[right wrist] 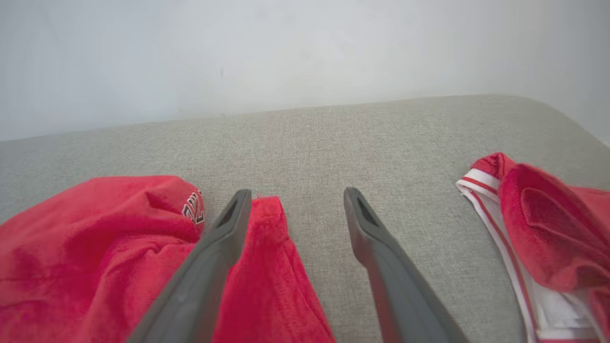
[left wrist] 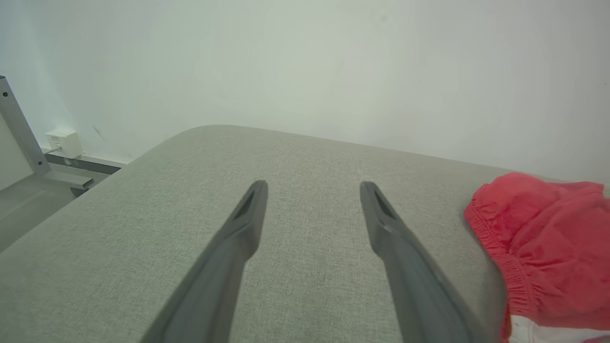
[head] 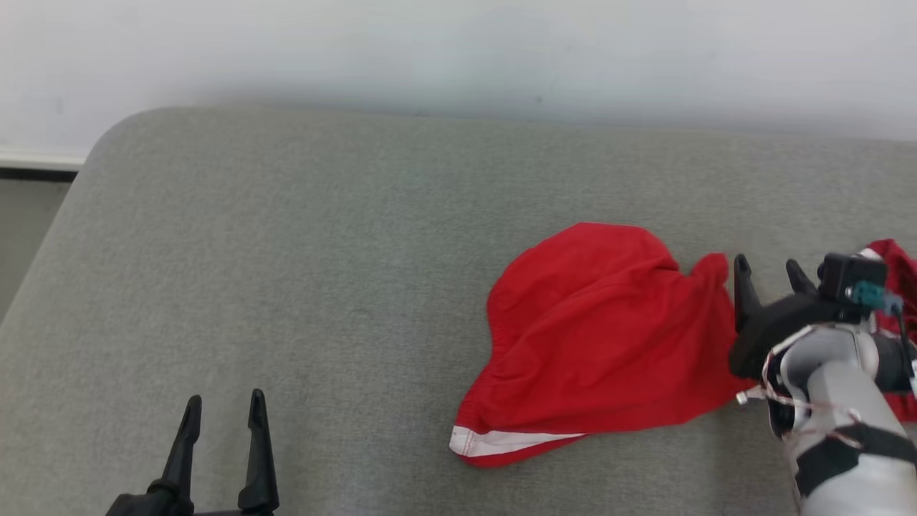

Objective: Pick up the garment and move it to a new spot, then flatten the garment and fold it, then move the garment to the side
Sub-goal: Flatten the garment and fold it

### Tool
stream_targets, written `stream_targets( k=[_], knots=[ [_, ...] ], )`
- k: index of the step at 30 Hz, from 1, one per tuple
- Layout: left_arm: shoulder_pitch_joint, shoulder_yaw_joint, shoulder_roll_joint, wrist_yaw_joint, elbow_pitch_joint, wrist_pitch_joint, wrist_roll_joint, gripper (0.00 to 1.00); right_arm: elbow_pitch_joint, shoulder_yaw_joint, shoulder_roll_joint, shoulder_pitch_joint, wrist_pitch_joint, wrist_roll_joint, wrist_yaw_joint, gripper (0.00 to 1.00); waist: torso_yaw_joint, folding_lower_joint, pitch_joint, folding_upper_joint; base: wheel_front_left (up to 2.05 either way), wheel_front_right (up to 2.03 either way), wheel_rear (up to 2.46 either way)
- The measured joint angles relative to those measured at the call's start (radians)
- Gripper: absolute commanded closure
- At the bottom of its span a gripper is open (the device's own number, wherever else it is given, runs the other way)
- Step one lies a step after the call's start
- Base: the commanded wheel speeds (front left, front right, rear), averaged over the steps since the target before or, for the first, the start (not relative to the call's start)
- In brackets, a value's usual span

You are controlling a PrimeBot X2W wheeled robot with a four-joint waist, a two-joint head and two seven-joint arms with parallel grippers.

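Note:
A red garment [head: 594, 337] with a white-trimmed hem lies crumpled on the grey padded surface [head: 286, 251], right of centre; another red garment lies behind my right arm at the right edge [head: 899, 276]. In the right wrist view the garment [right wrist: 95, 247] lies under and left of my fingers, and another garment [right wrist: 548, 228] with white stripes lies to the right. My right gripper [head: 770, 276] hovers open at the garment's right corner, holding nothing. My left gripper [head: 223, 412] stands open at the lower left, far from the garment [left wrist: 548, 252].
The grey surface has a rounded far-left corner [head: 122, 125] with floor beyond it. A white wall [head: 458, 50] runs along the back. A wall socket [left wrist: 64, 141] and a metal frame [left wrist: 19, 128] sit off the surface's left side.

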Motion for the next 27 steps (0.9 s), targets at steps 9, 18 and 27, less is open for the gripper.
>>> stream_targets(
  k=[9, 18, 27],
  knots=[
    [0.036, -0.007, 0.000, -0.005, 0.021, 0.000, -0.003, 0.00, -0.253, 0.118, 0.002, 0.272, -0.144, -0.004, 0.000, 0.00, -0.078, -0.0001, -0.058, -0.0001, 0.00, 0.00, 0.00],
    [0.056, -0.004, 0.000, 0.002, 0.023, 0.000, -0.003, 0.00, -0.565, 0.189, 0.040, 0.538, -0.195, -0.042, 0.000, 0.00, -0.124, 0.0000, -0.104, -0.0001, 0.00, 0.00, 0.00],
    [0.079, -0.016, 0.000, 0.000, 0.045, 0.000, 0.001, 0.00, -0.696, 0.203, 0.064, 0.671, -0.198, -0.058, 0.000, 0.00, -0.148, -0.0001, -0.133, -0.0001, 0.00, 0.00, 0.00]
  ],
)
